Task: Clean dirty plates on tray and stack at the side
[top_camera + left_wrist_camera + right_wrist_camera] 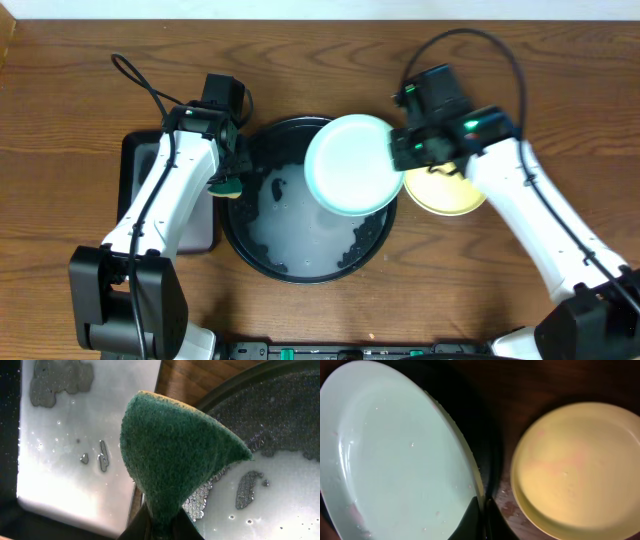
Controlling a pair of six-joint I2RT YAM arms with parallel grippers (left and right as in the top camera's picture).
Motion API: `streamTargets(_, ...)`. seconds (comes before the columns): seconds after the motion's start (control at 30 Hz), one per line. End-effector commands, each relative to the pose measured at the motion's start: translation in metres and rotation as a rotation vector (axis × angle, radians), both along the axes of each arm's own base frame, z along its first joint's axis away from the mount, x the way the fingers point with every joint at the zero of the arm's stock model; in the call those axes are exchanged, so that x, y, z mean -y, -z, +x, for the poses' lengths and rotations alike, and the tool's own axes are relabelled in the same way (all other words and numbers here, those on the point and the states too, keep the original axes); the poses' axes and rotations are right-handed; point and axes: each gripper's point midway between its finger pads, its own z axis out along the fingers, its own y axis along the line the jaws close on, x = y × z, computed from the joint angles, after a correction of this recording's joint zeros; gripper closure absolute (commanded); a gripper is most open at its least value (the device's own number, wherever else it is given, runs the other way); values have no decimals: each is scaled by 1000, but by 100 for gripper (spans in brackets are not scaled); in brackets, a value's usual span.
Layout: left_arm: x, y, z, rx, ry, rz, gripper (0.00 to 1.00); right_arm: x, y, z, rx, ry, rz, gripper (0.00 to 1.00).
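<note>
Plates were mid-transfer in the overhead view: an aqua plate (350,165) hung over the upper right of the tray (232,235), pinched at its rim by the right gripper (400,150). A yellow plate (445,192) lay on the table (560,80) just beside the tray, under that arm. No third plate showed. At the tray's left rim, the left gripper (228,178) held a sponge (228,186), beside a side tray (140,160).

From the left wrist, the jaws were closed tight on the green sponge (175,455), folding it to a point above the gap between the wet side tray (75,460) and the puddled tray (280,420).

From the right wrist, the fingers (470,520) were clamped on the aqua plate's (395,455) edge, droplets on its face, with the yellow plate (580,470) near at the right.

The hazard looked to be the grip: a wet, smooth plate held by one thin rim could swing or slip. A low crossing might clip the tray's rim, and an off-centre release could leave it tilted on the yellow plate or nudge that plate aside.
</note>
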Motion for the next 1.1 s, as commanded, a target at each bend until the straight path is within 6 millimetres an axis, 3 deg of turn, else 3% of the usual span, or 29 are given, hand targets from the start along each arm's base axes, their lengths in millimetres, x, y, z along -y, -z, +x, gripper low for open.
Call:
streamTargets(0.0,-4,-10,7,33,-18,9,93,22,-11,3,-24,27,108,99)
streamTargets(0.17,-4,-10,7,33,-18,9,93,101,3,13,-53,267,32,99)
streamTargets(0.3,-4,-10,7,33,-18,9,92,167,26,6,-88,531,-85,99)
streamTargets(0.43,-4,-10,7,33,-18,9,93,195,54,-4,-117,652,-85,99)
streamTargets(0.63,-4,-11,6,28,1,15,92,200,84,-10,-114,670,-73,99)
streamTargets(0.73,-9,-17,3,27,23,23,93,194,91,-10,-110,649,-50,76)
streamTargets(0.9,-37,-38,-3,70,-26,28,93,167,76,6,-69,499,57,52)
streamTargets(1.07,-67,-45,-9,70,-51,46,93,153,37,23,-29,457,97,44)
